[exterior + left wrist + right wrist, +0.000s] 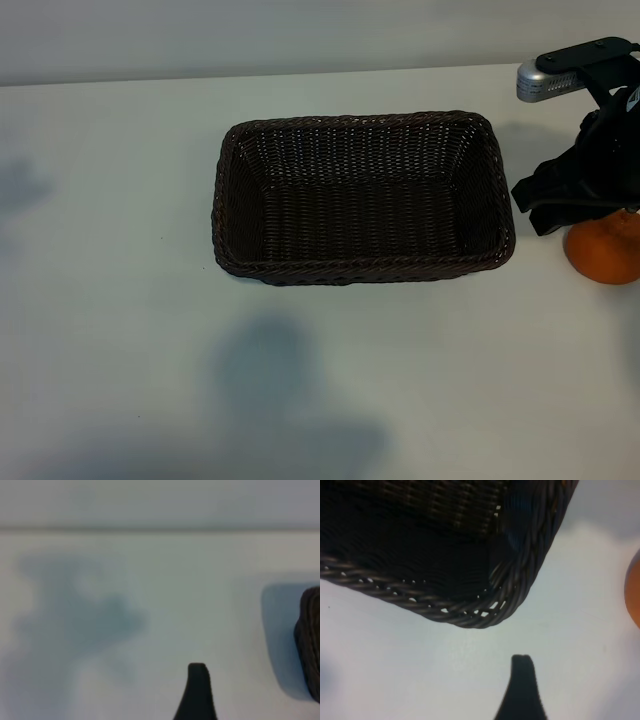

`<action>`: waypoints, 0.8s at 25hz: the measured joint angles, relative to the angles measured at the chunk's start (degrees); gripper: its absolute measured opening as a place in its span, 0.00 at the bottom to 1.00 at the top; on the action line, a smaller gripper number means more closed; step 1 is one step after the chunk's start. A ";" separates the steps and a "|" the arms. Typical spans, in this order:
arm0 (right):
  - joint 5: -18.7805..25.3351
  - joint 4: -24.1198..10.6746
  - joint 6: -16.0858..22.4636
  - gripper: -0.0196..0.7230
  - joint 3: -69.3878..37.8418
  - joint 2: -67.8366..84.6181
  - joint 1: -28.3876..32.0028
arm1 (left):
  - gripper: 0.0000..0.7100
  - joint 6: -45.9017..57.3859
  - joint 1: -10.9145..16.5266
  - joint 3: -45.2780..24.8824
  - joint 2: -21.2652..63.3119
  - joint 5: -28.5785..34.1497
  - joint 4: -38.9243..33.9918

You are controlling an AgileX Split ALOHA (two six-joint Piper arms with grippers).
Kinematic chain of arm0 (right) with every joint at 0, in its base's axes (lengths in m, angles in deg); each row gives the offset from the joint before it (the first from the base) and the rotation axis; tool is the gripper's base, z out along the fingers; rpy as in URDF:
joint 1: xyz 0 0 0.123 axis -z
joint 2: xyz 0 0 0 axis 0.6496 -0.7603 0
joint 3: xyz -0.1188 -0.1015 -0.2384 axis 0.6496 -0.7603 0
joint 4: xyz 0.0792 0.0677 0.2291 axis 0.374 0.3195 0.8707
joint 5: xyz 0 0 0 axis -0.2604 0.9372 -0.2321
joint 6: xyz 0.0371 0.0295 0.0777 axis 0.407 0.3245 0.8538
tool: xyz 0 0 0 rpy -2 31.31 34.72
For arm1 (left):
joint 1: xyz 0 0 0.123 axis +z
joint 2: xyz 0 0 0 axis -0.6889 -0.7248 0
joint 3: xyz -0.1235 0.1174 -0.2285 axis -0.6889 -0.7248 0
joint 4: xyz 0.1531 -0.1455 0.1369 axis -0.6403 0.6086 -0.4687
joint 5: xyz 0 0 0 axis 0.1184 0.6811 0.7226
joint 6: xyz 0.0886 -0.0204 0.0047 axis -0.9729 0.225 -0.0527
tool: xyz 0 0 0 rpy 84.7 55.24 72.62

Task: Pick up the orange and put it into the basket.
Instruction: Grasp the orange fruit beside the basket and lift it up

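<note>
The exterior view alone takes in the whole rectangular dark brown woven wicker basket (362,198), empty, in the middle of the pale white table (110,300), with the small round orange citrus fruit (605,250) on the table just beside its right end, cut off by the picture's edge. The right gripper (570,205) hangs above the table to one side of the fruit, its black body covering the fruit's top; whether it touches the skin cannot be told.

The right wrist view adds a close look at one rounded basket corner (485,605) with its braided rim, a sliver of the orange (634,595) and one black fingertip (522,680) over bare table. The fruit lies to one side of that fingertip, not pinched; the jaws stand wide with nothing between them.

The left wrist view shows one dark fingertip (197,690) above bare table and the basket's edge (310,645); this gripper is outside the exterior view, and how its jaws stand cannot be told.

Broad open table lies left of and in front of the basket. No writing is readable.
</note>
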 joint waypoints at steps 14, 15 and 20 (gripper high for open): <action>0.00 0.00 -0.19 0.75 0.00 0.00 0.00 | 0.84 0.83 0.00 -22.89 37.40 -3.96 -3.87; 0.00 0.00 -0.19 0.75 0.00 0.00 0.00 | 0.84 1.08 0.00 -24.29 38.87 -3.96 -3.91; 0.00 -0.05 -0.19 0.75 0.00 0.00 0.00 | 0.84 1.94 0.00 -32.23 44.44 -3.25 -3.91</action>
